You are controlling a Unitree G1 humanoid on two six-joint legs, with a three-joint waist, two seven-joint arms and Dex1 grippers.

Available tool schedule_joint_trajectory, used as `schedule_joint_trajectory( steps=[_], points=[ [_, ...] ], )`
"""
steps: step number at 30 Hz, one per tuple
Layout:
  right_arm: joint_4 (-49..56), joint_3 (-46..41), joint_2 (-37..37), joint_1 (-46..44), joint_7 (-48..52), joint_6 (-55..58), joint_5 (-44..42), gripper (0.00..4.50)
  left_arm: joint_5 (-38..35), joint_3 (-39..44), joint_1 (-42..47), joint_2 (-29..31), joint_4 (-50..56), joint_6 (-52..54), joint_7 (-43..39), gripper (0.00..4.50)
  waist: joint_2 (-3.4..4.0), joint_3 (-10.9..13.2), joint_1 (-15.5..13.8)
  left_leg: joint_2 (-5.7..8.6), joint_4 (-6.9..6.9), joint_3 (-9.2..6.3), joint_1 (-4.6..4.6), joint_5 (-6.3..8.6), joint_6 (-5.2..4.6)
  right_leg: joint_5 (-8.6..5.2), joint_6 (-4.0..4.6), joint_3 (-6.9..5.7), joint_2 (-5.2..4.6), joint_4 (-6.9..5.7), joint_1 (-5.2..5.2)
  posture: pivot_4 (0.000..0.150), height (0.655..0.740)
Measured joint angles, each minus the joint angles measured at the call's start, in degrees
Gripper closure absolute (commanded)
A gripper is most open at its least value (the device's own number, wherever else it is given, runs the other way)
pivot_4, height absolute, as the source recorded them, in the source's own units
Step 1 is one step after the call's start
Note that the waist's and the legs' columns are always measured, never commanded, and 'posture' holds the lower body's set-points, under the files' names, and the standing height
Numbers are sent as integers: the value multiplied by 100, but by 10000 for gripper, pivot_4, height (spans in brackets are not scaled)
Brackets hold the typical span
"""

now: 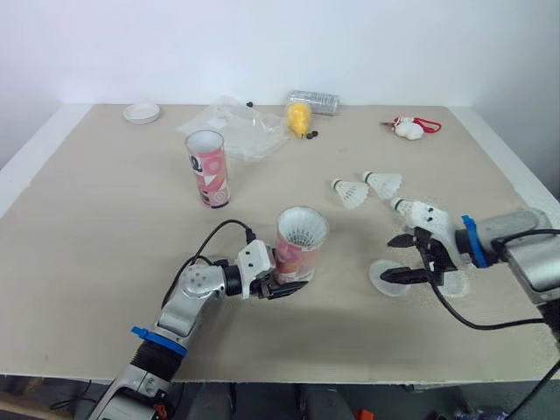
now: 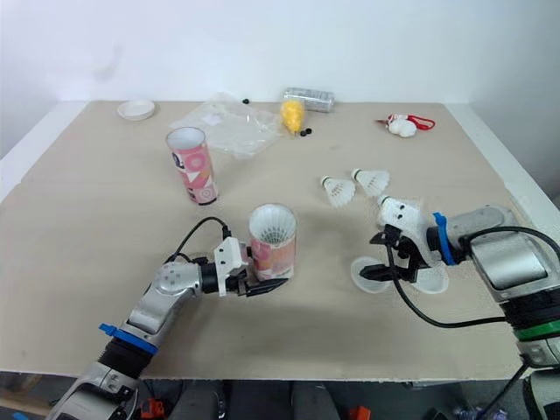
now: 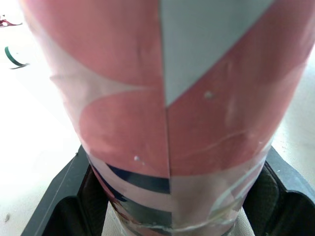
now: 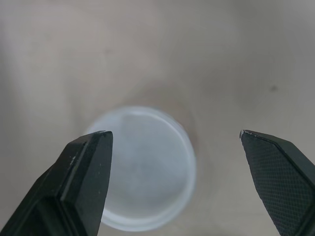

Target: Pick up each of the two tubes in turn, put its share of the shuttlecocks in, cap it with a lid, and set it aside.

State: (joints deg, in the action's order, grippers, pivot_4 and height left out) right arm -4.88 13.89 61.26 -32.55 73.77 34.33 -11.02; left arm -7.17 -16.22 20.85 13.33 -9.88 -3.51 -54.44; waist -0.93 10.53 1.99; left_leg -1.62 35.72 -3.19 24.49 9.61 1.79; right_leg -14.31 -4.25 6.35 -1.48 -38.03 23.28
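My left gripper [image 1: 284, 285] is shut on the base of a pink patterned tube [image 1: 298, 248], which stands upright near the table's middle front with white shuttlecock feathers showing at its mouth. The left wrist view has that tube [image 3: 167, 98] wedged between the fingers [image 3: 64, 196]. A second pink tube [image 1: 208, 168] stands open-topped farther back on the left. Three loose shuttlecocks [image 1: 350, 192] [image 1: 383, 183] lie to the right. My right gripper [image 1: 395, 256] is open just above a clear round lid [image 4: 142, 177] lying flat on the table; another lid [image 2: 430, 280] lies partly under the arm.
At the back lie a crumpled clear plastic bag [image 1: 236, 127], a yellow object [image 1: 299, 118], a clear container [image 1: 315, 101], a red-and-white item [image 1: 409, 129] and a small white dish [image 1: 141, 112]. The table's front edge [image 1: 289, 381] runs close below both arms.
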Motion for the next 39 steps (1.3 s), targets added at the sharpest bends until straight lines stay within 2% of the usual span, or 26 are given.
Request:
schedule_joint_trajectory(
  steps=[3, 5, 7, 8, 10, 12, 14, 15, 25, 32, 35, 39],
  points=[
    [-180, 166, 1, -152, 128, -20, 197, 675, -19, -19, 2, 38, 0, 13, -34, 14097, 1, 0, 6, 0, -3, 0, -1, 0, 0, 0, -1, 0, 1, 0, 1, 1500, 7400],
    [-233, 256, 2, -184, 239, -68, 357, 6967, -80, -32, 1, 45, 27, 153, -103, 14097, 2, -1, 10, -1, -8, -1, -3, 0, 0, 0, -2, 0, 2, 0, 1, 1500, 7400],
    [-243, 301, 4, -199, 258, -79, 405, 10355, -85, -34, 1, 54, 34, 176, -111, 14097, 2, -1, 15, -1, -8, -1, -3, 0, 0, 1, -4, 0, 2, 0, 1, 1500, 7400],
    [-325, 392, 5, -245, 311, -245, 584, 16840, -123, -70, 6, 101, 65, 265, -182, 14097, 3, -3, 27, -1, -9, -1, -5, 1, 1, 0, -5, 0, 2, 0, -1, 1500, 7400],
    [-375, 416, 6, -281, 331, -334, 699, 22386, -127, -76, 6, 124, 73, 269, -228, 14097, 3, -3, 35, -1, -10, -1, -8, 1, 1, -1, -3, 0, 2, 0, -2, 1500, 7400],
    [-431, 424, 7, -306, 367, -463, 805, 31396, -127, -77, 8, 138, 68, 262, -233, 14097, 3, -3, 47, -1, -11, -1, -9, 1, 1, -1, -3, 0, 2, 0, -4, 1500, 7400],
    [-459, 424, 7, -322, 383, -566, 923, 42630, -127, -78, 28, 149, 32, 243, -243, 14097, 3, -3, 56, -1, -11, -1, -13, 1, 2, -2, 0, -1, 2, 0, -7, 1500, 7400],
    [-465, 423, 6, -324, 393, -591, 930, 43939, -127, -77, 31, 150, 21, 234, -244, 14097, 3, -3, 57, -1, -10, -1, -16, 1, 1, -3, 3, 0, 2, 0, -9, 1500, 7400],
    [-480, 371, -48, -332, 468, -763, 1034, 43939, -127, -80, 128, 184, -93, 210, -345, 14097, 3, -6, 67, -2, -9, 0, -23, 1, 2, -2, 6, 0, 2, 0, -16, 1500, 7400],
    [76, -439, -618, -494, 502, -1114, 121, 43939, -132, -78, 186, 216, -190, 205, -378, 14097, 4, -6, 71, -1, -6, -2, -23, 0, 2, 3, 3, 0, 3, -1, -19, 1500, 7400],
    [334, -830, -680, -949, 638, -1126, -412, 43939, -164, -77, 207, 218, -235, 209, -403, 14097, 4, -6, 72, -2, -6, -2, -23, 0, 2, 2, 3, 0, 3, -1, -18, 1500, 7400],
    [350, -1072, -603, -1571, 858, -1183, -692, 43939, -185, -77, 259, 214, -310, 207, -452, 14097, 3, -7, 70, -3, -8, -4, -25, 0, 2, 0, 7, -2, 4, 0, -19, 1500, 7400]
  ],
)
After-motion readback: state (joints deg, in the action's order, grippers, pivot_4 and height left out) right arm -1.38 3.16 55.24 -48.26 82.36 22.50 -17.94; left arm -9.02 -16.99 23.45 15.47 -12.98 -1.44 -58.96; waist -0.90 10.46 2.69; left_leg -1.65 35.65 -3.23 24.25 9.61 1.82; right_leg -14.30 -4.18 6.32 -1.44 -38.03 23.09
